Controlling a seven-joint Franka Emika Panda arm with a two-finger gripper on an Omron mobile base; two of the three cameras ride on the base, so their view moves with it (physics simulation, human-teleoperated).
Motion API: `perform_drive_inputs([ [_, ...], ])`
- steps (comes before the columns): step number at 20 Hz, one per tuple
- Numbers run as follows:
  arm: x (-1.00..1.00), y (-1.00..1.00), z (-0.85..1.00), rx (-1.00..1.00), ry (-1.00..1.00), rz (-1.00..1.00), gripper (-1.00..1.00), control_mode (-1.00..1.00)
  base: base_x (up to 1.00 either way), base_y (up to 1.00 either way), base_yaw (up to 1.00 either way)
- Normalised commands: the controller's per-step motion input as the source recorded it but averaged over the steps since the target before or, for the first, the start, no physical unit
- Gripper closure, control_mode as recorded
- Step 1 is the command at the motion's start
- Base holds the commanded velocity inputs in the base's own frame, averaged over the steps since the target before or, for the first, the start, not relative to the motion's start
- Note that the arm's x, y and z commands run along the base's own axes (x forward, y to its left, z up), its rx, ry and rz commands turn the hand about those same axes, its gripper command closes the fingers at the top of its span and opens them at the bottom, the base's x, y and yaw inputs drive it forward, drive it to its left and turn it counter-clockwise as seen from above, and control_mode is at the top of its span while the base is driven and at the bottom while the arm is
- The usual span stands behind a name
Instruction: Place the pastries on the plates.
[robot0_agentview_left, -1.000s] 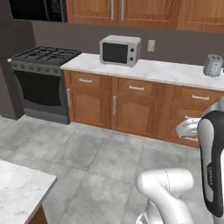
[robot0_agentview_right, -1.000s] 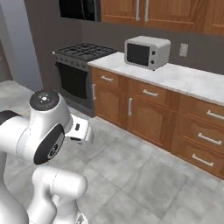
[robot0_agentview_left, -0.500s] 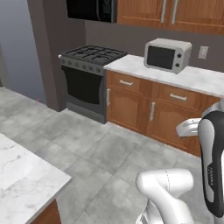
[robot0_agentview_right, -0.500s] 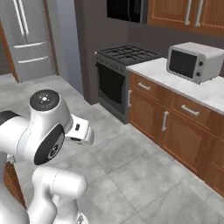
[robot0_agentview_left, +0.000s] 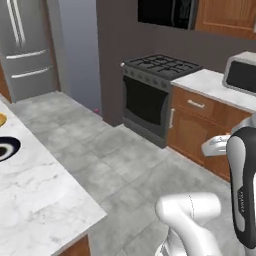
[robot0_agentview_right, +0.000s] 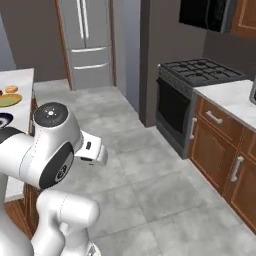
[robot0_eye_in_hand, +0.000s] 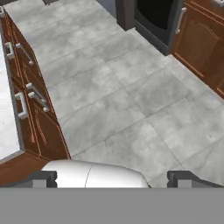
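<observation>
Base has turned left, bringing island counter and navy plate into view; gripper wide open, empty.

Even, soft rendered light, faint shadows, perhaps slightly coarse detail.

Table at the left, two plates on it one behind the other, a doughnut just behind them, fridge behind the table, stove right of the fridge, cabinets right of the stove, microwave on top, open floor between.
</observation>
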Motion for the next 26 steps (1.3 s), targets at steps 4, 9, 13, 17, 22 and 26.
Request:
perform_drive_inputs([
  [4, 0.0, 0.0, 0.0, 0.0, 0.0, 0.0, -1.0, 1.0, 0.92, -0.01, 0.45],
  [9, 0.0, 0.0, 0.0, 0.0, 0.0, 0.0, -1.0, 1.0, 0.98, -0.02, 0.43],
  [13, 0.0, 0.0, 0.0, 0.0, 0.0, 0.0, -1.0, 1.0, 0.96, -0.01, 0.42],
  [17, 0.0, 0.0, 0.0, 0.0, 0.0, 0.0, -1.0, 1.0, 0.95, 0.0, 0.43],
  [22, 0.0, 0.0, 0.0, 0.0, 0.0, 0.0, -1.0, 1.0, 0.88, -0.01, 0.44],
  [26, 0.0, 0.0, 0.0, 0.0, 0.0, 0.0, -1.0, 1.0, 0.79, -0.11, 0.47],
])
